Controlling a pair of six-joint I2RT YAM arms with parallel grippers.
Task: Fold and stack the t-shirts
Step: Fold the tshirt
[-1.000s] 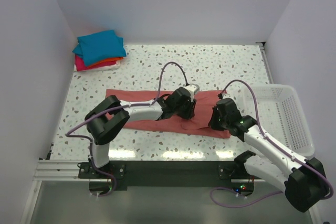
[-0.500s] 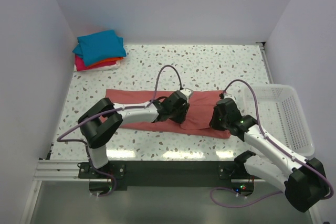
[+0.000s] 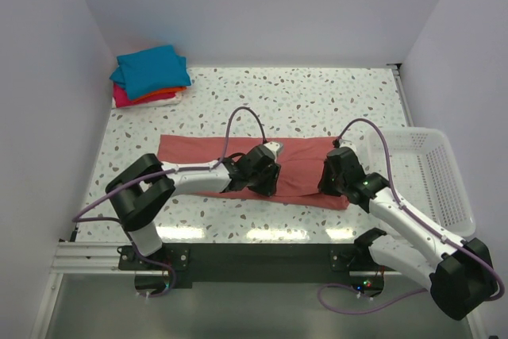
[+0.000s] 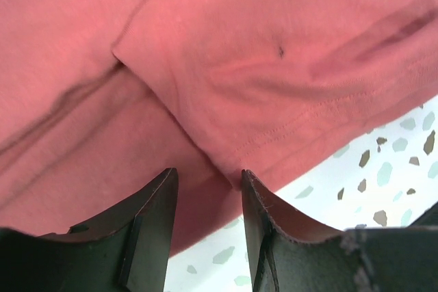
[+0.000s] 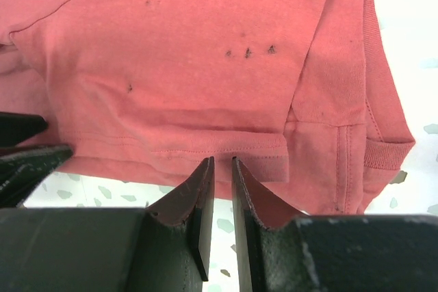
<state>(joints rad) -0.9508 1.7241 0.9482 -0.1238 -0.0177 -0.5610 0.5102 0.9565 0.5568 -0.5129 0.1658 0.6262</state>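
Left pincer (image 4: 209,177) is open, a clear gap between its two dark fingers (image 4: 150,217), nothing held. It hangs right over the near hem of the salmon-pink t-shirt (image 4: 274,66), where a folded flap lies over the layer below and the speckled desk (image 4: 404,148) peeks out past the edge. Right pincer (image 5: 220,163) is down to a thin slit, tips right at the hem of a folded-over panel of the same shirt (image 5: 205,66); honestly can't tell if it's pinching any cloth. From the top camera, the shirt (image 3: 194,151) lies as a long band across the middle of the desk (image 3: 317,101), left pincer (image 3: 262,174) near its middle, right pincer (image 3: 333,179) at its right end. The folded tees (image 3: 151,75) are stacked in the far left corner, teal on top. White basket (image 3: 444,180) sits at the right edge.
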